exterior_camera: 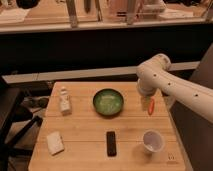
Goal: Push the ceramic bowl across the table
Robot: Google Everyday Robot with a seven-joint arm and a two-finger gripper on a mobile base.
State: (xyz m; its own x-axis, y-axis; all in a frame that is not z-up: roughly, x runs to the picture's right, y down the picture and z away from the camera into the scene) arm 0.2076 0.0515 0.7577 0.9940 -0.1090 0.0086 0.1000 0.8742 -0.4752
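Observation:
The ceramic bowl [108, 102], round with a dark green rim and a mottled lighter green inside, sits in the middle of the far half of the light wooden table [85, 130]. My white arm reaches in from the right. Its gripper [145, 96] hangs well above the table's right side, to the right of the bowl and apart from it by a short gap.
An orange carrot-like object [151, 106] lies just to the right of the gripper. A white cup [152, 141] stands at the front right. A black remote [111, 143] lies at the front middle, a white packet [55, 142] at the front left, and a small pale bottle [64, 100] at the left.

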